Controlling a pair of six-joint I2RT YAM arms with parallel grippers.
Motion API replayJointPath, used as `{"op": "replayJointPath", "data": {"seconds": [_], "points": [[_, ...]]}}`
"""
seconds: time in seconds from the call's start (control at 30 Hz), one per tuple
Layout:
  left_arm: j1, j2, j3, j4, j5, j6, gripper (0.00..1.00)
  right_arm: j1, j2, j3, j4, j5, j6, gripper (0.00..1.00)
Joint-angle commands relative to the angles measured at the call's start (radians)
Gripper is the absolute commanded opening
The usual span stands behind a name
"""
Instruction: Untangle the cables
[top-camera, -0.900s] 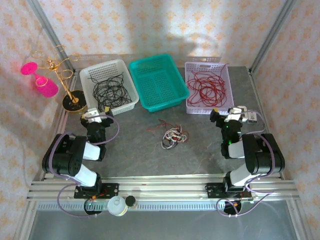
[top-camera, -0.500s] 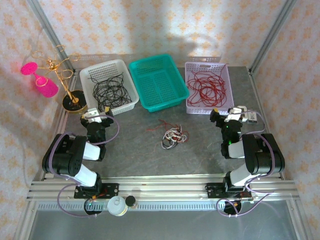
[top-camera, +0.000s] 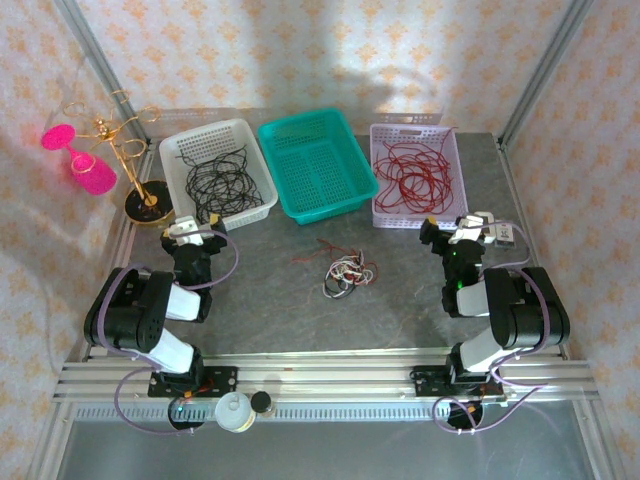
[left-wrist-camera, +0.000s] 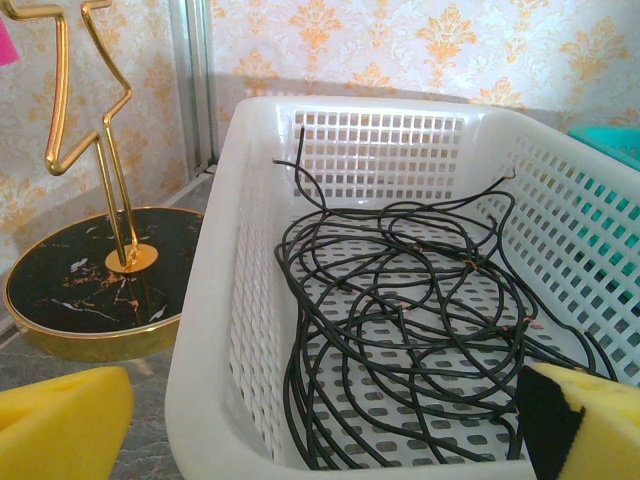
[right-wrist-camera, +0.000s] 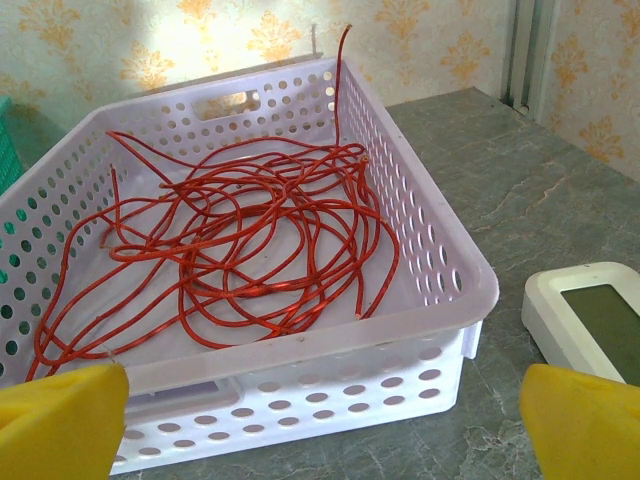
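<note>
A small knotted clump of red, white and black cables (top-camera: 345, 271) lies on the grey table between the two arms. Loose black cables (top-camera: 220, 185) (left-wrist-camera: 400, 320) fill the white basket (top-camera: 262, 180) (left-wrist-camera: 215, 330). Loose red cables (top-camera: 412, 175) (right-wrist-camera: 230, 245) lie in the lilac basket (top-camera: 377, 215) (right-wrist-camera: 420, 300). My left gripper (top-camera: 190, 240) (left-wrist-camera: 320, 430) rests folded near the white basket's front, open and empty. My right gripper (top-camera: 462, 238) (right-wrist-camera: 325, 425) rests before the lilac basket, open and empty.
A teal basket (top-camera: 290, 140) stands between the other two. A gold wire stand on a black base (top-camera: 145, 205) (left-wrist-camera: 90, 290) with pink glasses (top-camera: 85, 160) sits at the back left. A white device (right-wrist-camera: 590, 320) lies right of the lilac basket.
</note>
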Motion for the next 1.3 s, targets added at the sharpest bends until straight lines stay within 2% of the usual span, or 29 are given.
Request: {"op": "replayJointPath", "data": {"seconds": [0.0, 0.17, 0.23, 0.33, 0.47, 0.53, 0.63, 0.7, 0.8, 0.9, 1.0, 1.1, 1.17, 1.27], "points": [[0.004, 0.004, 0.012, 0.025, 0.021, 0.013, 0.99, 0.004, -0.004, 0.011, 0.033, 0.008, -0.01, 1.0], [-0.033, -0.02, -0.05, 0.141, -0.023, 0.044, 0.99, 0.008, -0.01, 0.003, 0.043, 0.012, -0.015, 1.0], [-0.059, -0.063, -0.041, 0.1, -0.08, 0.061, 0.99, 0.013, -0.025, -0.004, 0.045, 0.037, -0.012, 1.0], [-0.108, -0.203, 0.028, -0.184, -0.149, 0.064, 0.99, 0.036, -0.128, -0.007, -0.039, 0.121, -0.001, 1.0], [-0.126, -0.375, 0.128, -0.543, -0.199, -0.036, 0.99, 0.041, -0.32, 0.141, -0.506, 0.263, 0.209, 0.99], [-0.128, -0.445, 0.193, -0.742, -0.203, -0.106, 0.99, 0.042, -0.38, 0.247, -0.767, 0.209, 0.328, 0.93], [-0.148, -0.518, 0.266, -0.962, -0.096, -0.201, 0.99, 0.074, -0.414, 0.326, -0.965, 0.043, 0.392, 0.87], [-0.209, -0.543, 0.305, -1.084, -0.046, -0.265, 0.99, 0.134, -0.439, 0.352, -1.053, 0.01, 0.406, 0.85], [-0.354, -0.575, 0.338, -1.233, -0.118, -0.32, 0.96, 0.248, -0.467, 0.388, -1.18, 0.021, 0.407, 0.83], [-0.457, -0.598, 0.347, -1.327, -0.075, -0.373, 0.9, 0.324, -0.461, 0.406, -1.267, -0.049, 0.407, 0.76], [-0.562, -0.581, 0.357, -1.383, 0.003, -0.468, 0.86, 0.388, -0.436, 0.414, -1.317, -0.115, 0.415, 0.71], [-0.693, -0.544, 0.373, -1.419, -0.009, -0.647, 0.86, 0.423, -0.417, 0.404, -1.326, -0.128, 0.414, 0.68], [-0.737, -0.513, 0.366, -1.409, -0.002, -0.792, 0.87, 0.424, -0.402, 0.396, -1.315, -0.141, 0.412, 0.67], [-0.769, -0.437, 0.348, -1.332, 0.053, -0.924, 0.89, 0.426, -0.379, 0.39, -1.289, -0.148, 0.408, 0.67]]}}
